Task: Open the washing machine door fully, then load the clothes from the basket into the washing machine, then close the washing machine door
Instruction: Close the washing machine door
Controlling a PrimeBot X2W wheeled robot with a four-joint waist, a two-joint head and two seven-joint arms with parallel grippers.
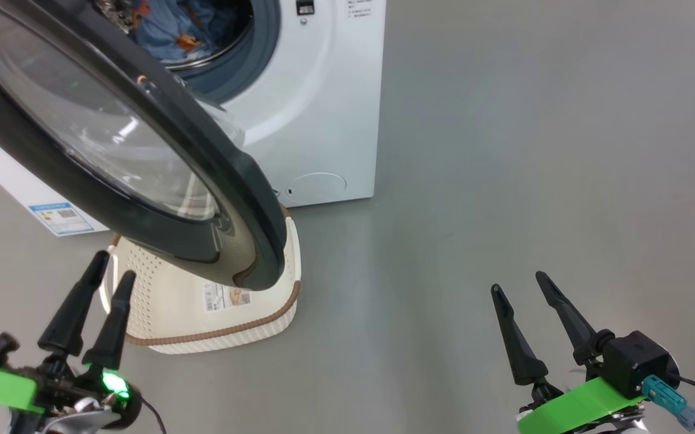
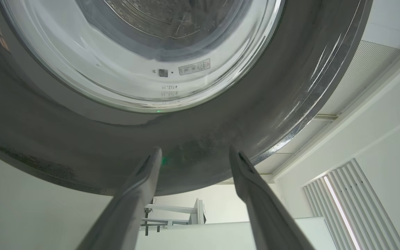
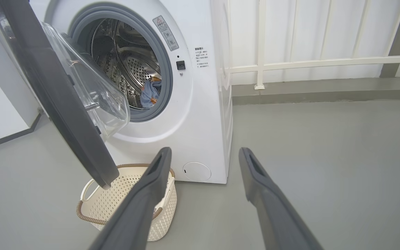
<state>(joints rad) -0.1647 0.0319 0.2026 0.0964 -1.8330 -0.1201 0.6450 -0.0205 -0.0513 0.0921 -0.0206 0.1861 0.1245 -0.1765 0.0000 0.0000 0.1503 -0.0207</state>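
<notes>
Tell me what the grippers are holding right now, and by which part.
Nothing is held. The left gripper is open and empty near the black rim of the washing machine door; the right gripper is open and empty over the floor.

The left gripper (image 1: 116,264) and right gripper (image 1: 518,281) have 2 tapered black fingers (image 1: 73,313) on green mounts (image 1: 576,410); the left bears a green light (image 1: 115,384), the right a teal plug (image 1: 663,393).

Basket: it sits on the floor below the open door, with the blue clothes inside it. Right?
No. The basket sits below the open washing machine door, but the clothes lie in the machine's drum, as the head view shows.
</notes>
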